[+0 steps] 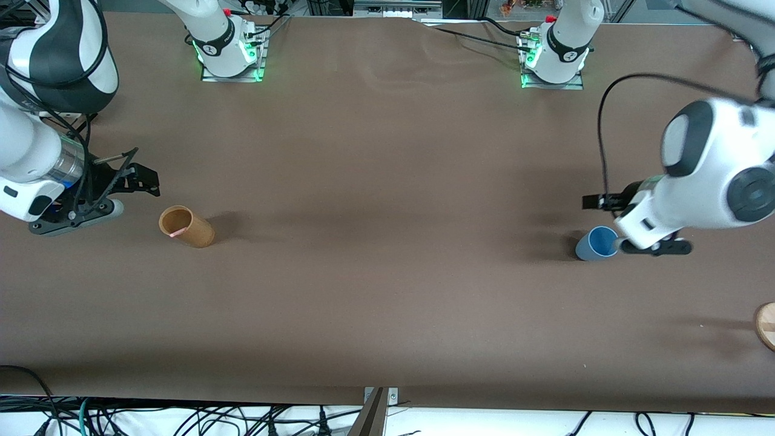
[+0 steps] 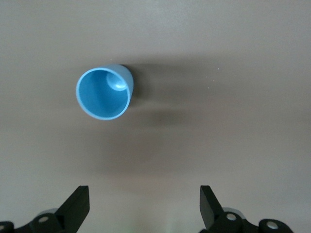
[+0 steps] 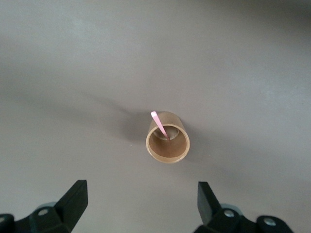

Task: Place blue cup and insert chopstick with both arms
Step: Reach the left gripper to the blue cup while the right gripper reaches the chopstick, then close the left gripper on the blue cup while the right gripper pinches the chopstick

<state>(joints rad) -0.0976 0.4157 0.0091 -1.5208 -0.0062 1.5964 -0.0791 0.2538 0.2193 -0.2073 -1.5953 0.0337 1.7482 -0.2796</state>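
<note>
The blue cup (image 1: 596,243) stands upright and empty on the brown table toward the left arm's end; it also shows in the left wrist view (image 2: 104,93). My left gripper (image 1: 629,225) hangs open and empty just beside it, apart from it, with its jaws wide in the left wrist view (image 2: 145,204). The pink chopstick (image 1: 177,232) leans inside a tan-brown cylinder cup (image 1: 186,226) toward the right arm's end. The right wrist view shows the stick (image 3: 159,124) resting against that cup's rim (image 3: 167,137). My right gripper (image 1: 103,200) is open and empty beside the tan cup, also in its own view (image 3: 142,201).
A round wooden object (image 1: 766,326) shows partly at the table's edge, nearer the front camera than the blue cup. The two arm bases (image 1: 230,45) (image 1: 551,51) stand along the table's back edge. Cables hang below the front edge.
</note>
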